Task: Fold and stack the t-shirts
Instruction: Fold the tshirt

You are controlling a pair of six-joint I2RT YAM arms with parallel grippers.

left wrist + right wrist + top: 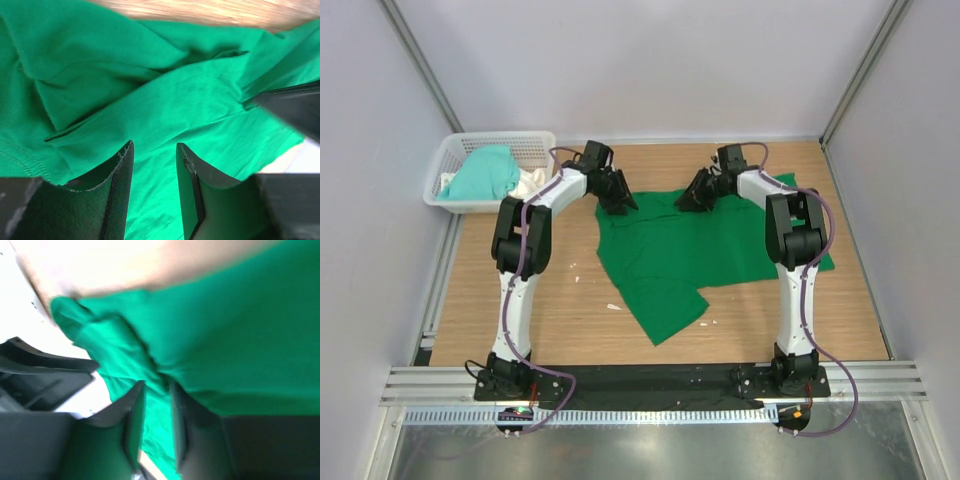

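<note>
- Wooden table [550, 327] inside pale grey walls, both arms reaching to its far half
- green t-shirt [690, 250] lies mid-table to right of centre, loosely spread and creased, not folded
- its long axis runs roughly left-right; far edge sits between the two grippers, right end passes under the right arm
- one flap sticks out toward near-left, ending just short of the near edge
- collar direction: cannot tell from the rumpled far edge
- left gripper [620, 202] is down at the shirt's far-left corner
- left wrist view: left gripper [154, 146] has its jaws clearly apart over the green t-shirt [175, 100]; flat fabric shows through the gap, nothing pinched
- right gripper [692, 200] is down at the far edge, a little right of the left one
- right wrist view is blurred: right gripper [156, 385] has jaws only narrowly apart, and a fold of the green t-shirt [225, 330] runs into the gap; cannot tell whether it is gripped
- mint-teal t-shirt [485, 172] is bunched in the white basket [534, 143] at far left, with white cloth [532, 182] beside it
</note>
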